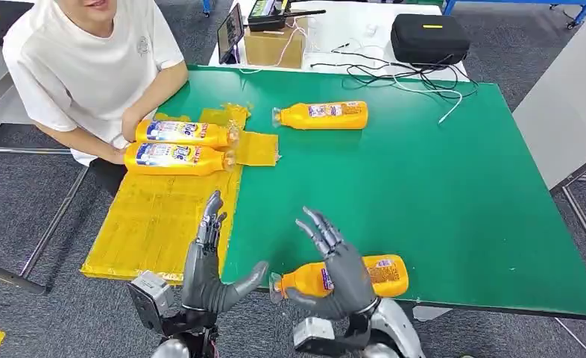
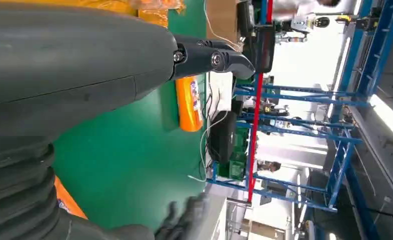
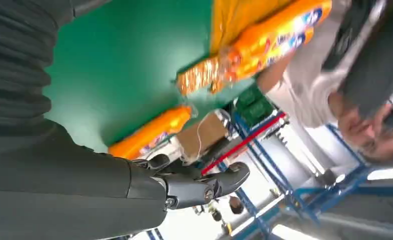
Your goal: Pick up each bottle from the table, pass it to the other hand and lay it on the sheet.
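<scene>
**Hands spread open by the near bottle**

Hands first, from the left: the left hand (image 1: pixel 209 277) stands upright at the near edge of the desk (image 1: pixel 439 194), palm turned inward, fingers pointing up and apart, thumb stretched out toward the right. It holds nothing. Its fingers rise over the seam where the yellow sheet (image 1: pixel 156 224) meets the green top.

Just right of that thumb lies the near bottle (image 1: pixel 383 274), orange, on its side along the desk's front edge, cap end pointing left toward the left hand. The right hand (image 1: pixel 340 272) is over the bottle's middle, fingers fanned up and apart, thumb low beside the bottle's neck. The fingers are not closed round it; whether the palm touches the bottle I cannot tell.

Farther back on the left, two bottles (image 1: pixel 182 146) lie side by side at the sheet's far end, caps to the right, with a person (image 1: pixel 89 67) in a white shirt resting forearms just behind them. Right of those, well apart from both hands, a fourth bottle (image 1: pixel 323 115) lies on the bare green, cap to the left.
</scene>
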Available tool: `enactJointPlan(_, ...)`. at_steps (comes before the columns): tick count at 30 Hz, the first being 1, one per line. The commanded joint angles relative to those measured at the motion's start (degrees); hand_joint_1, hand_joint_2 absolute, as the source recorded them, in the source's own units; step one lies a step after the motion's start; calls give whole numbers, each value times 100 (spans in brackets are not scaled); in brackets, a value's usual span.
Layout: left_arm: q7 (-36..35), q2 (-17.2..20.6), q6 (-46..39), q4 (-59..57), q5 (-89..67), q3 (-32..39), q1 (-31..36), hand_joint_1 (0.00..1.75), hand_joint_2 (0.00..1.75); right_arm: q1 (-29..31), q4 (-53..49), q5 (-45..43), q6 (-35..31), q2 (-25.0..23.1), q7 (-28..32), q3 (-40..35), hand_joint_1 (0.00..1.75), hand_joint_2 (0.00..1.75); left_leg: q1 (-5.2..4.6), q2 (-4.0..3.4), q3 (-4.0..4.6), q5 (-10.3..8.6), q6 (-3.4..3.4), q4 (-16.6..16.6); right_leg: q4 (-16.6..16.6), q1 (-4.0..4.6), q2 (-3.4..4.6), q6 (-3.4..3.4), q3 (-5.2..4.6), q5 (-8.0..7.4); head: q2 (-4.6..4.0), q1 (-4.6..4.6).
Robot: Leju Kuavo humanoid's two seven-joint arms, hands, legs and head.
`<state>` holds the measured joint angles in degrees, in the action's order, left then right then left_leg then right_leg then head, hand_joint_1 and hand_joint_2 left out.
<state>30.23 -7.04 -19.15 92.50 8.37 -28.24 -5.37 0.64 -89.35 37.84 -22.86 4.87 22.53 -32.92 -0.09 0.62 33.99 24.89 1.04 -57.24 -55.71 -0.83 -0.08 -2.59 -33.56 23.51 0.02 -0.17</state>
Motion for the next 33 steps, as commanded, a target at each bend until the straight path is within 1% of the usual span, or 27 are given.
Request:
enactJointPlan(1, -46, -19, 12, -84, -179, 67, 117, 0, 175, -151, -56, 486, 48, 277, -305, -228, 0, 175, 3, -2, -13, 5, -6, 1, 1, 4, -2, 8, 13, 5, -2, 0)
enactJointPlan(2, -46, -19, 12, -84, -179, 67, 117, 0, 175, -151, -56, 486, 48, 277, -305, -228, 0, 175, 1, 0, -9, 3, -5, 2, 2, 2, -3, 7, 9, 4, -2, 0)
enactJointPlan(3, -52, -32, 3, -84, -200, 85, 94, 0, 175, -191, -40, 709, 57, 334, -518, -157, 0, 175, 5, -3, -19, 10, -8, -2, -1, 6, -2, 10, 19, 9, 0, 0)
enactJointPlan(5, -57, -41, -15, -62, -220, 104, 50, 0, 175, -239, -12, 1113, -19, 435, -752, -77, 0, 175, 2, -1, -11, 3, -4, 2, 2, 3, -3, 6, 10, 4, -2, 0)
enactJointPlan(6, -66, -34, -26, -35, -241, 116, 10, 0, 175, -324, 24, 1358, 34, 535, -1017, -1, 0, 175, 3, 1, -19, 6, -5, 3, 5, 4, -6, 8, 20, 7, -2, 0)
enactJointPlan(7, -66, -33, -36, -10, -247, 127, -12, 0, 175, -304, 42, 1560, 20, 616, -1055, 4, 0, 175, 3, 0, -14, 5, -4, 2, 5, 4, -3, 7, 15, 5, -2, 2)
enactJointPlan(9, -70, -20, -41, 34, -270, 130, -42, 0, 175, -333, 57, 1562, -73, 627, -1055, 104, 0, 175, 0, 2, -11, 3, -2, 3, 5, 1, -5, 4, 11, 3, -2, 0)
enactJointPlan(10, -95, -31, -43, 36, -284, 150, -59, 0, 175, -346, 149, 1875, -173, 599, -1273, 235, 0, 175, 4, 0, -21, 9, -4, 1, 5, 6, -4, 7, 23, 8, -2, 0)
enactJointPlan(13, -101, -20, -52, 37, -282, 160, -87, 0, 175, -316, 295, 1876, -172, 565, -1355, 337, 0, 175, 1, -5, -6, 2, -2, 2, 4, 1, 2, 4, 6, 0, 0, 0)
enactJointPlan(15, -103, -18, -55, 30, -280, 161, -98, 0, 175, -301, 355, 1881, -167, 556, -1375, 365, 0, 175, 0, -5, -15, 5, -4, 5, 6, 1, 2, 7, 15, 3, -2, 0)
enactJointPlan(16, -122, -20, -29, 19, -262, 163, -103, 0, 175, -263, 490, 1981, -136, 519, -1510, 433, 0, 175, 3, -7, -23, 10, -7, 3, 6, 4, 2, 11, 24, 6, -2, 0)
enactJointPlan(21, -143, -23, -19, -17, -250, 159, -97, 0, 175, -109, 934, 2018, -35, 501, -1557, 505, 0, 175, 4, -7, -15, 6, -4, 4, 8, 6, 4, 7, 15, 1, -2, 0)
enactJointPlan(26, -143, -23, -19, -17, -250, 159, -97, 0, 175, -109, 934, 2018, -35, 501, -1557, 505, 0, 175, 2, -10, -19, 6, -3, 7, 9, 3, 6, 8, 17, 2, -2, 0)
enactJointPlan(28, -151, -9, -31, 7, -259, 151, -111, 0, 175, -92, 970, 2198, -95, 495, -1662, 499, 0, 175, 2, -7, -8, 5, -2, 4, 6, 3, 5, 5, 8, 0, -2, 0)
enactJointPlan(29, -152, -5, -36, 12, -261, 152, -116, 0, 175, -80, 988, 2271, -133, 497, -1691, 502, 0, 175, 2, -13, -21, 10, -4, 5, 7, 3, 9, 8, 20, 4, -2, 0)
enactJointPlan(31, -170, 9, -43, 38, -262, 153, -140, 0, 175, -13, 1128, 2358, -20, 501, -1865, 546, 0, 175, 2, -10, -11, 5, -2, 4, 6, 3, 7, 5, 10, 0, -2, 0)
enactJointPlan(33, -171, 16, -44, 38, -263, 156, -153, 0, 175, 3, 1125, 2352, -28, 532, -1857, 570, 0, 175, 2, -14, -15, 7, -4, 5, 6, 3, 11, 8, 13, 1, -2, 0)
